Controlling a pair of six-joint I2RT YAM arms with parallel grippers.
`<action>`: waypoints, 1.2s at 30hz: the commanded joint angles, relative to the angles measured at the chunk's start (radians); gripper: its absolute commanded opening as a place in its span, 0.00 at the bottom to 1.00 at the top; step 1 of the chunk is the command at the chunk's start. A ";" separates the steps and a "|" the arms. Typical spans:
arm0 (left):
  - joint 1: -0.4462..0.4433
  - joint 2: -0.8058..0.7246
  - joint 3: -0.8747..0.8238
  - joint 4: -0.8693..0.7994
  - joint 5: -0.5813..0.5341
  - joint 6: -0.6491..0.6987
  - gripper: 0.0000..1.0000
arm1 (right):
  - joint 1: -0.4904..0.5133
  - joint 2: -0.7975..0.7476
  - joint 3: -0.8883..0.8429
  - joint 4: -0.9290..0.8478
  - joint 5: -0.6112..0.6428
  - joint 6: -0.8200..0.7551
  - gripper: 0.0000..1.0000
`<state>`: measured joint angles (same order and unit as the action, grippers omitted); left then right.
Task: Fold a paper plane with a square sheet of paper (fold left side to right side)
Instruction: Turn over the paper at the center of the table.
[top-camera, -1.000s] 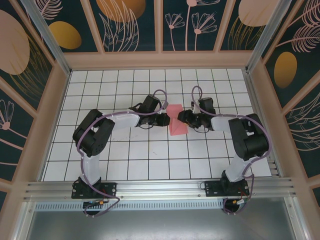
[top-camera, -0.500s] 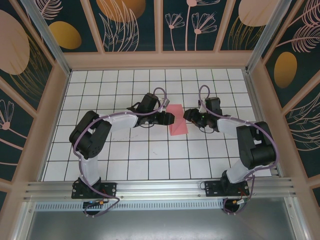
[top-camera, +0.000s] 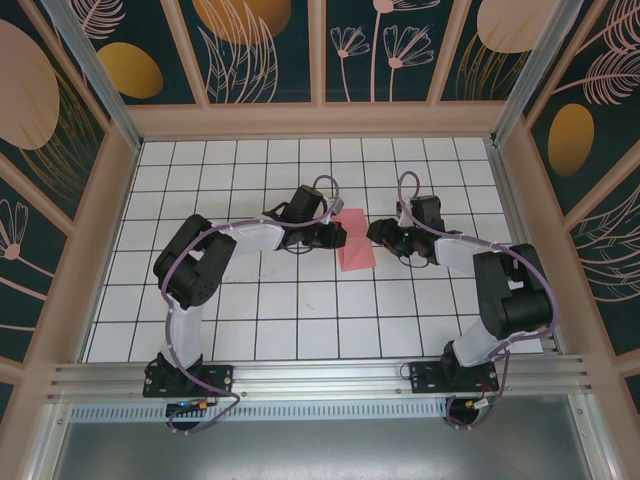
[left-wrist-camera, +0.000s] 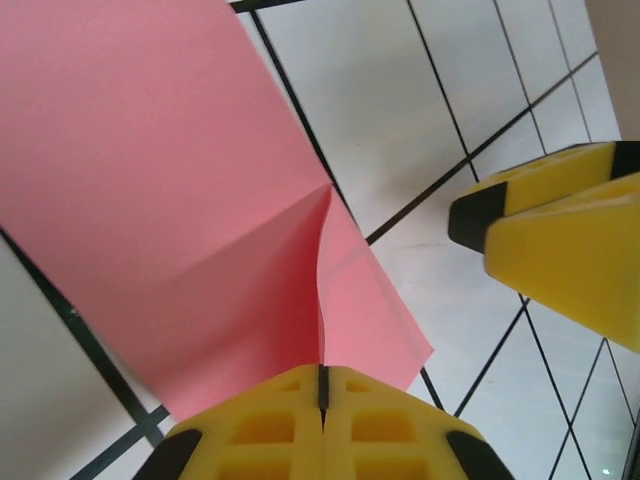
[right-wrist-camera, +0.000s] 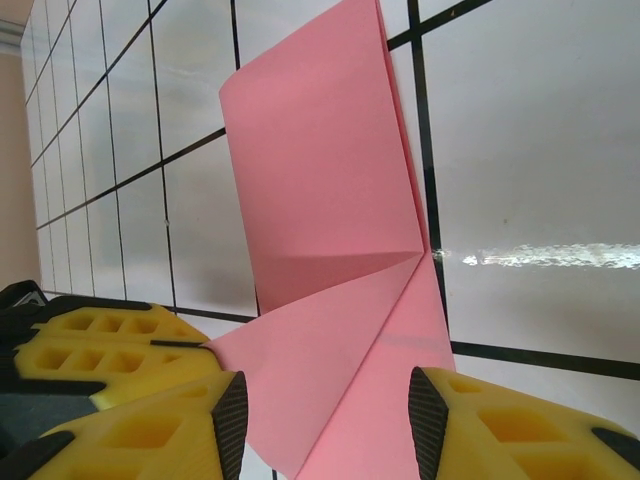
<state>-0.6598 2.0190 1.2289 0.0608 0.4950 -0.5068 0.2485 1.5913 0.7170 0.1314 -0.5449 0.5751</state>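
The square sheet of paper lies part folded in the middle of the counter, between both arms; the left end effector is pinched tight on a raised flap; the right end effector stands half wide beside the paper's right edge, holding nothing; I think a fold is under way; next, the flap needs laying flat and pressing.

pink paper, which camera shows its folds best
Right wrist: the pink paper lies nearly whole, creases plain. Left wrist crops it but shows the left gripper shut on its flap. Top external shows it small, between the arms.
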 joint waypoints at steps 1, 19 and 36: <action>0.006 -0.044 -0.006 -0.029 -0.039 0.019 0.04 | 0.004 0.026 -0.004 0.028 -0.032 -0.004 0.50; 0.005 -0.085 -0.039 -0.059 -0.124 0.014 0.03 | 0.052 0.167 0.080 0.127 -0.102 0.038 0.47; 0.037 -0.161 -0.083 -0.052 -0.132 0.019 0.48 | 0.067 0.189 0.102 0.190 -0.147 0.043 0.11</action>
<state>-0.6506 1.9427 1.1793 -0.0010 0.3576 -0.4942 0.3096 1.8046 0.7990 0.2966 -0.6746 0.6319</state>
